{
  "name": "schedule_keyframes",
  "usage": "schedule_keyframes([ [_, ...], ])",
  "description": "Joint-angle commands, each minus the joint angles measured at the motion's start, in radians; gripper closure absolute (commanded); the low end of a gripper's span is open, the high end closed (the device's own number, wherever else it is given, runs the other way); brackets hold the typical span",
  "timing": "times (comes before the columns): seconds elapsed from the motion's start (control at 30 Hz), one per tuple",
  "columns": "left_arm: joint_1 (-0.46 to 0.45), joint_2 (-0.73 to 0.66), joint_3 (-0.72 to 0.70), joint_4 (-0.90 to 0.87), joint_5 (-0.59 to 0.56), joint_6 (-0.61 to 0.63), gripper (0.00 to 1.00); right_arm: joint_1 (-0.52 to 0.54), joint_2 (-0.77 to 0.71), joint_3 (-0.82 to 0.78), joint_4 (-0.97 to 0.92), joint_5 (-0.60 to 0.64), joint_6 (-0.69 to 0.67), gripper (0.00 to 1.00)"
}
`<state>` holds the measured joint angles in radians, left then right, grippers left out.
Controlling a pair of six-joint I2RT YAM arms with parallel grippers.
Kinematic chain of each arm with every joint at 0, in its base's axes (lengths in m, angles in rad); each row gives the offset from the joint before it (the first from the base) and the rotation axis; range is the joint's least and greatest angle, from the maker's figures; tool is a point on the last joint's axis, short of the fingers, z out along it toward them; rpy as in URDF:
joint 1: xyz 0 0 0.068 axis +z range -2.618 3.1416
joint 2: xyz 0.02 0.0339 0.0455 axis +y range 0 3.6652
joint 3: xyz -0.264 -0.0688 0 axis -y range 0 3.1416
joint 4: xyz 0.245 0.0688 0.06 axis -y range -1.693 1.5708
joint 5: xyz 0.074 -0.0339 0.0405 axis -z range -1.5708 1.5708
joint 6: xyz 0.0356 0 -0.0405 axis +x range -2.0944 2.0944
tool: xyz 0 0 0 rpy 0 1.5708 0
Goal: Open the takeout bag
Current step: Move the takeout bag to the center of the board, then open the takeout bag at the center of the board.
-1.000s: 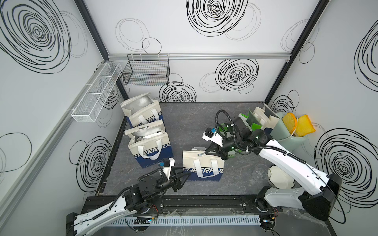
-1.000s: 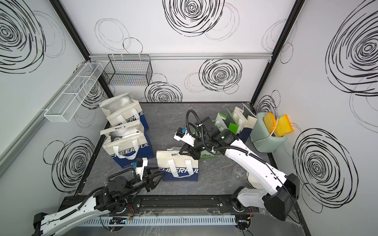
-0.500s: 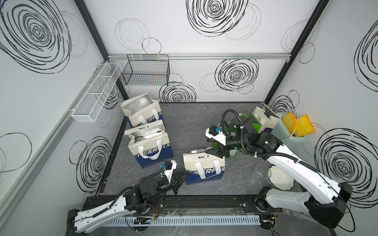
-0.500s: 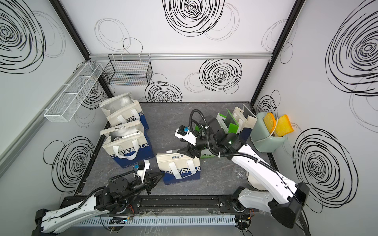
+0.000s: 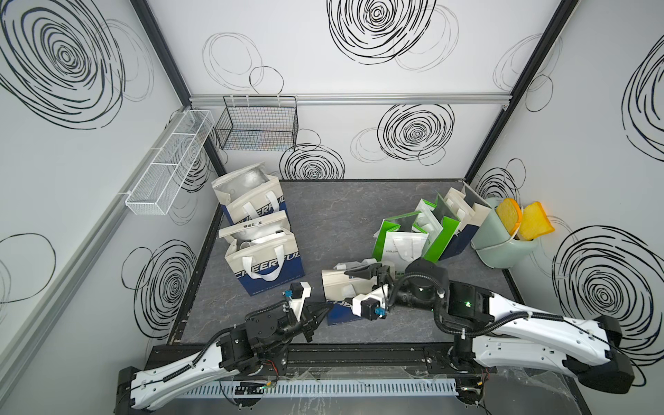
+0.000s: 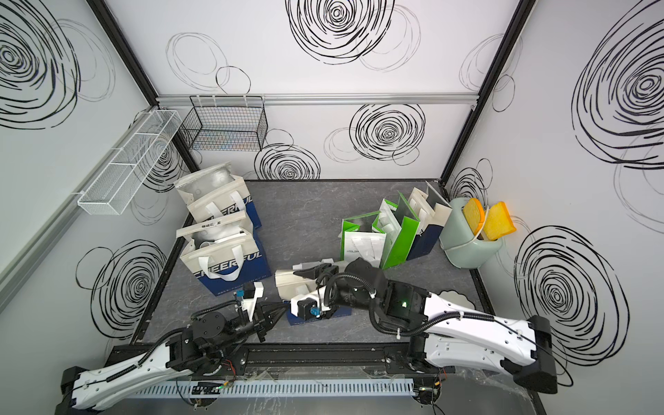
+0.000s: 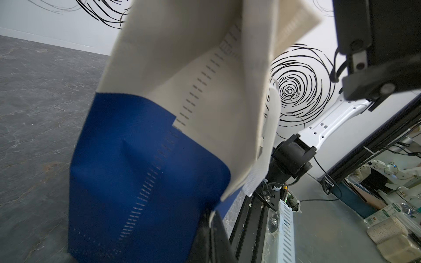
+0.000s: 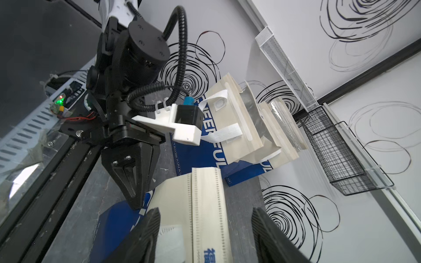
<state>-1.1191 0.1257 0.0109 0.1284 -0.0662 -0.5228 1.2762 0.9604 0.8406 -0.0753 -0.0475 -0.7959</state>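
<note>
The takeout bag [image 5: 337, 287] [image 6: 287, 282], cream above and blue below, stands folded flat near the front of the grey floor. My left gripper [image 5: 323, 309] [image 6: 281, 308] is shut on the bag's lower near edge. In the left wrist view a cream sliver of the takeout bag [image 7: 148, 159] sits pinched between the closed fingers of the left gripper [image 7: 210, 218]. My right gripper [image 5: 354, 287] [image 6: 305, 285] is open and straddles the bag's sealed top. In the right wrist view the takeout bag [image 8: 200, 205] lies between the spread fingers of the right gripper [image 8: 205, 218], untouched.
Two open cream and blue bags [image 5: 266, 266] [image 5: 248, 201] stand at the left. Green and white bags [image 5: 413, 237] and a pale green bin [image 5: 503, 248] stand at the right. A black wire basket [image 5: 258, 125] and a white one [image 5: 169, 169] hang on the walls. The front rail [image 5: 323, 354] lies close to the left gripper.
My left gripper has closed on the bag's lower edge. My right gripper has let go of the bag's top and opened, and its arm swung toward the front. The bag shifted slightly.
</note>
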Motion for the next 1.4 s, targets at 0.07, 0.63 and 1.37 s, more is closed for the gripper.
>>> schedule_keyframes([
  [0.07, -0.006, 0.000, -0.010, 0.067, 0.012, 0.012, 1.00, 0.097, 0.075, -0.027, 0.162, 0.266, -0.076, 0.35],
  [0.63, -0.005, -0.003, -0.011, 0.056, 0.006, 0.006, 1.00, 0.158, 0.234, -0.045, 0.385, 0.501, -0.092, 0.47],
  [1.37, -0.008, -0.003, -0.012, 0.050, 0.004, 0.000, 1.00, 0.162, 0.301, -0.006, 0.425, 0.664, -0.107, 0.64],
])
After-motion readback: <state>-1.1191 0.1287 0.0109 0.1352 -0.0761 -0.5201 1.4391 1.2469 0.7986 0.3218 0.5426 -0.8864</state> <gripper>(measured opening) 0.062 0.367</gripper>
